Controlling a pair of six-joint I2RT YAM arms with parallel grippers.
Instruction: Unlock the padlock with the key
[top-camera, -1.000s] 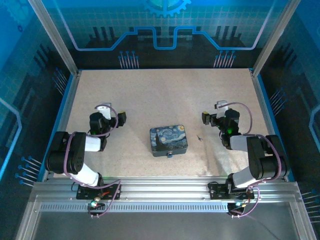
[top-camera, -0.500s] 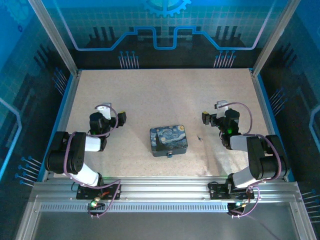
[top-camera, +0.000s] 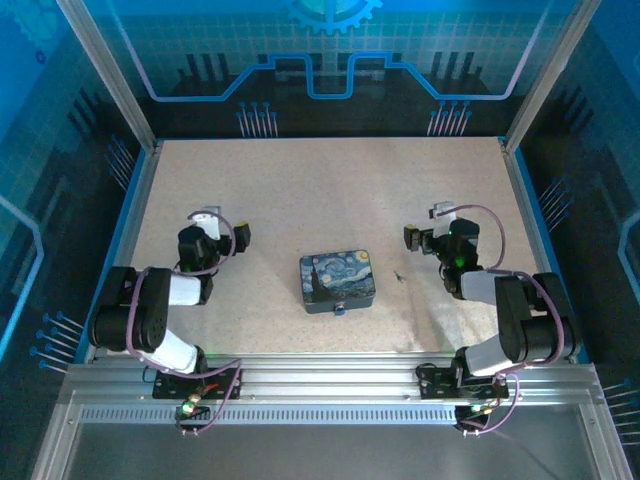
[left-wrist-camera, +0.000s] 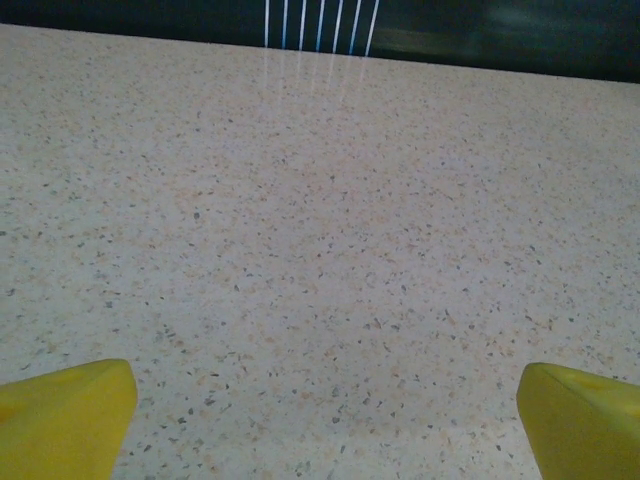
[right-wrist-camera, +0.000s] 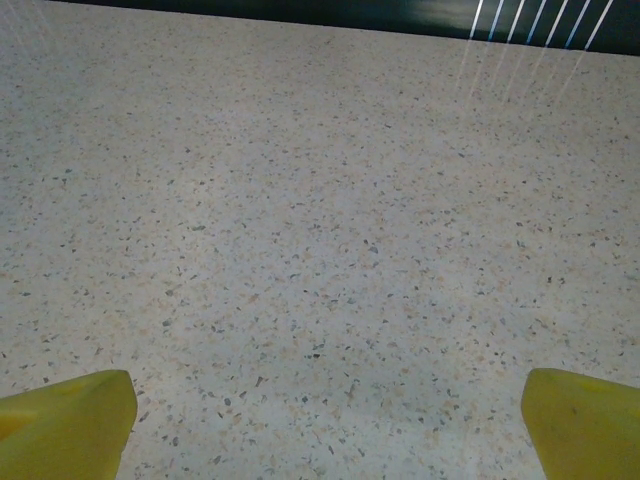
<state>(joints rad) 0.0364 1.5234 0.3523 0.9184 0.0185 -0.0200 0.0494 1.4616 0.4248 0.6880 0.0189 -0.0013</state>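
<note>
Top view: Starry Night tin box (top-camera: 338, 281) sits near desk (top-camera: 320, 180) centre, closer to the near rail than to the far wall. The padlock (top-camera: 339, 310) lies against the tin's near edge, at about its middle. The key (top-camera: 401, 276) is a dark speck flat on the desk just right of the tin, between the tin and the right arm, touching neither.

Left claw (top-camera: 241, 236) is well left of the tin and right claw (top-camera: 410, 237) is right of it, both apart from it.

Left wrist view: yellow fingertips (left-wrist-camera: 65, 415) at opposite lower corners, spread wide, gripping nothing. Right wrist view: fingertips (right-wrist-camera: 65, 425) likewise. Ahead of each, speckled desk runs to the dark far edge.
</note>
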